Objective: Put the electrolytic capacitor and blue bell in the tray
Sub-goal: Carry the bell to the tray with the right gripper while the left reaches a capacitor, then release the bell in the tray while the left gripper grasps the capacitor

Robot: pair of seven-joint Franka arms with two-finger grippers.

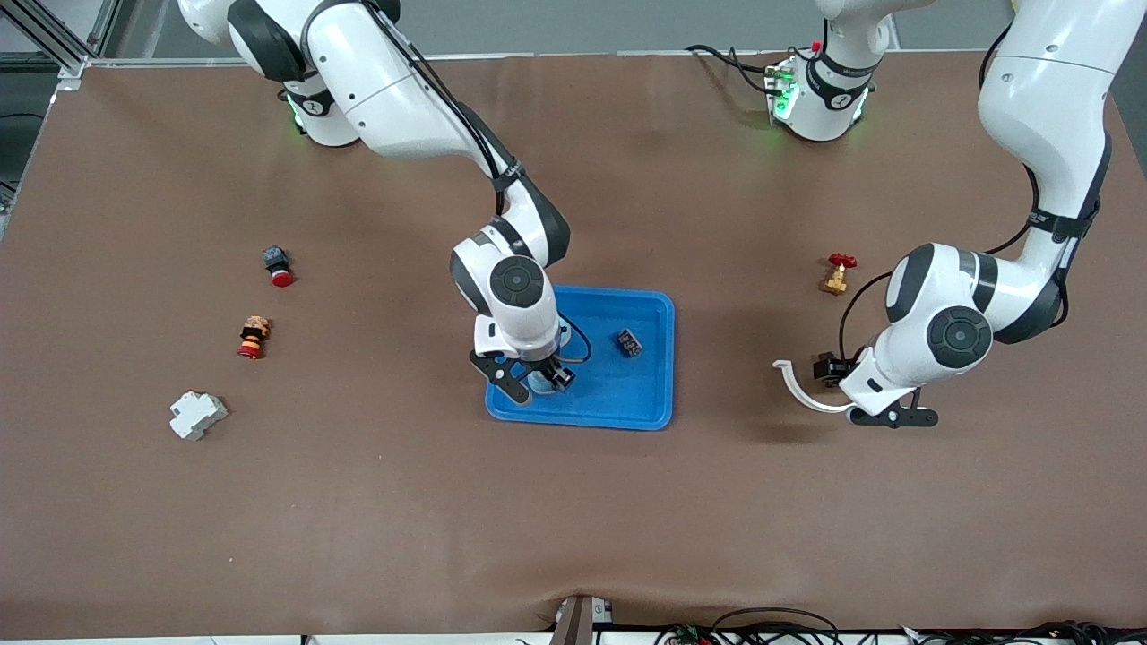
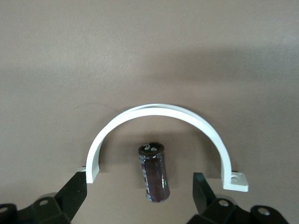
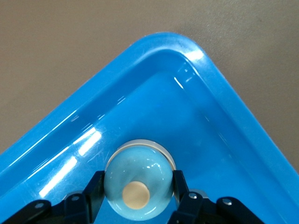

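At the right arm's end of the desk (image 1: 358, 502) lie three loose parts: a white breaker-like block (image 1: 198, 415) closest to the front camera edge, a small orange-and-black part with a red cap (image 1: 253, 338) farther up, and a grey-and-red push button (image 1: 278, 265) farther still toward the robots' edge. Near the middle of the desk sits the bright-blue tray (image 1: 647, 394). The right hand (image 1: 543, 380) is down inside the tray's corner that lies nearest the front camera and toward the right arm's end, its fingers (image 3: 93, 189) clamped on either side of the blue bell (image 3: 139, 183), a pale-blue dome with a tan button on top; in the right wrist view the bell is low over the tray floor, but whether it touches cannot be told. A small dark component (image 1: 628, 342) rests on the tray floor toward the left arm's end of the tray, apart from the bell. Toward the left arm's end of the desk, a white curved half-ring clamp (image 2: 159, 135) lies on the brown surface, and the electrolytic capacitor (image 2: 153, 172), a dark brown cylinder on its side, lies inside the arc of that clamp without touching it, well apart from the tray. The left hand (image 2: 140, 196) hangs over the capacitor with its fingers (image 2: 74, 191) spread wide to either side, holding nothing. A small brass valve with a red handle (image 1: 838, 274) stands farther from the front camera, toward the robots' edge.
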